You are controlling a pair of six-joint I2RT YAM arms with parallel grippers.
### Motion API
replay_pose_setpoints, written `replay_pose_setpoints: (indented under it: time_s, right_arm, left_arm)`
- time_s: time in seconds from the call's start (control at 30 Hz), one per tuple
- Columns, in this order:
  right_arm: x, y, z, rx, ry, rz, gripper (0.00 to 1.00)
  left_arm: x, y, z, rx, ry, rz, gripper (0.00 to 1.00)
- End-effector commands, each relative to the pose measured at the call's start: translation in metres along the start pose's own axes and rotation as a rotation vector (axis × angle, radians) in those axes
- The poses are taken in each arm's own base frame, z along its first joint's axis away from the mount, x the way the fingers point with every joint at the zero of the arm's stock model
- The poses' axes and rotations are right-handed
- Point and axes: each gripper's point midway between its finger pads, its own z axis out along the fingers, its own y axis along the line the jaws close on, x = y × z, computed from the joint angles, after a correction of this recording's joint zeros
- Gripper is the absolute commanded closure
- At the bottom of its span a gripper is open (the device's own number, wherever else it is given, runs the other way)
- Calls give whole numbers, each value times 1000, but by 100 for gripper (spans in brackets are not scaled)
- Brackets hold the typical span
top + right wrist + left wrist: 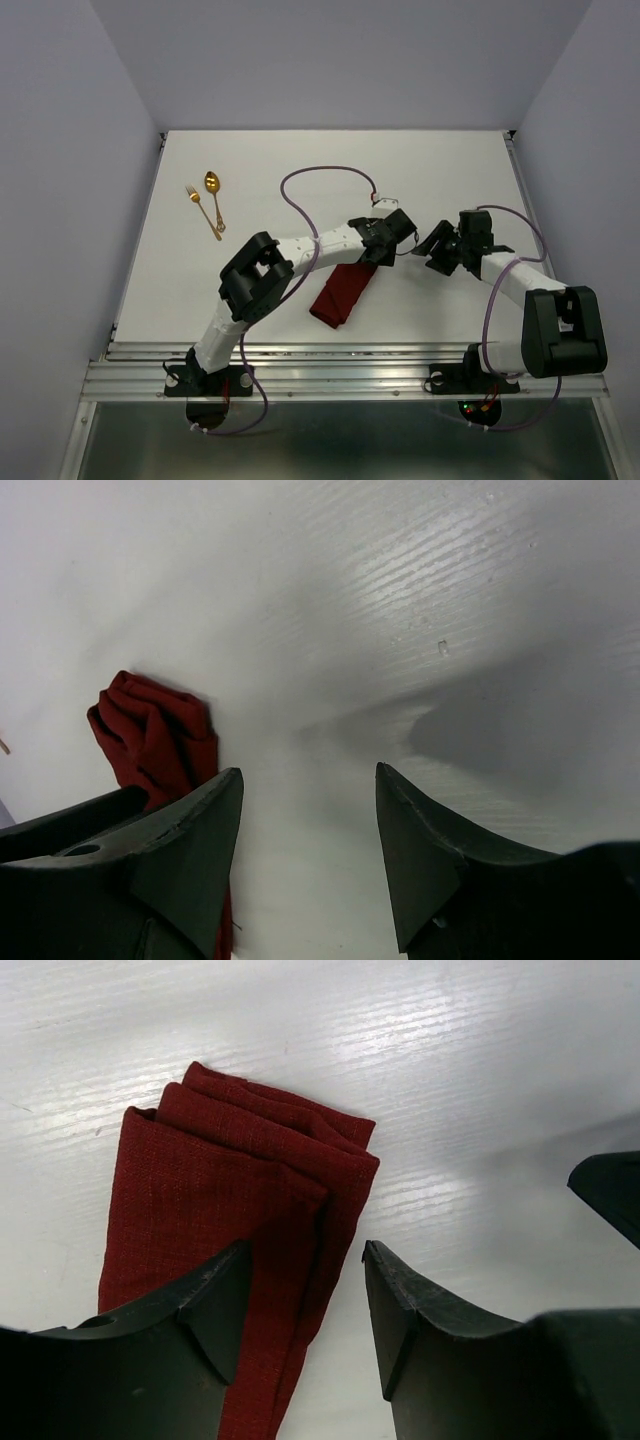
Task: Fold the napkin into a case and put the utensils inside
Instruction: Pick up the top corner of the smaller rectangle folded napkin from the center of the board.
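Nearest to us, both arms are bolted to the metal rail [340, 368] at the near edge of the table [450, 170]. The left arm [262, 280] stretches up and rightward to the middle of the table, and the right arm [505, 282] bends in from the right to meet it.

Just beyond the rail, between the arms, we find the napkin [341, 294] — folded into a narrow dark red oblong, lying flat and slanted. Its near end points left and its far end is tucked under the left arm's wrist.

The left gripper [305, 1258] hangs over that far end, where we see stacked layers of cloth. Its fingers [200, 1305] stand apart, one over the fabric and the other over bare table just beside the folded edge. They clamp nothing, so we call it released.

The right gripper [308, 775] sits just to the right, near the left one but apart from it. Its jaws are spread too, with only white table between them. The napkin's end shows beside the finger on the left of its wrist view.

Farthest off, at the table's far left and well apart from the napkin, lie the gold fork [203, 212] and gold spoon [213, 193] — side by side, the spoon's bowl toward the far edge.
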Motion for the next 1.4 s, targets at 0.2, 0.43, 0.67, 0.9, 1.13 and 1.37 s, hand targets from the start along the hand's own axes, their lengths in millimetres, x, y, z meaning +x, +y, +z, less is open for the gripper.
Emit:
replay_pose_setpoints:
  time_s: [0.2,0.43,0.67,0.9,1.13,1.37]
  right_arm:
    - [0,1,-6,-23,-4,-16,39]
    - [4,-1,-6,-22,7,-11,39]
    - [3,-1,-6,-23,8,-11,39]
    - [3,1,-5,-30,14,-15,39]
    - [5,8,-5,-58,53,-73,38]
    - [9,10,-9,-64,128,-177,35]
  left_arm:
    - [-18,-5,-8,-5,-57,-27,45]
    - [-18,-9,0,-4,-51,-15,45]
    - [-16,-8,6,-22,-54,-16,55]
    - [-19,-8,5,-29,-57,-12,75]
    - [-25,-13,-6,40,-59,-28,89]
    - [-34,-9,-25,216,-75,-81,100]
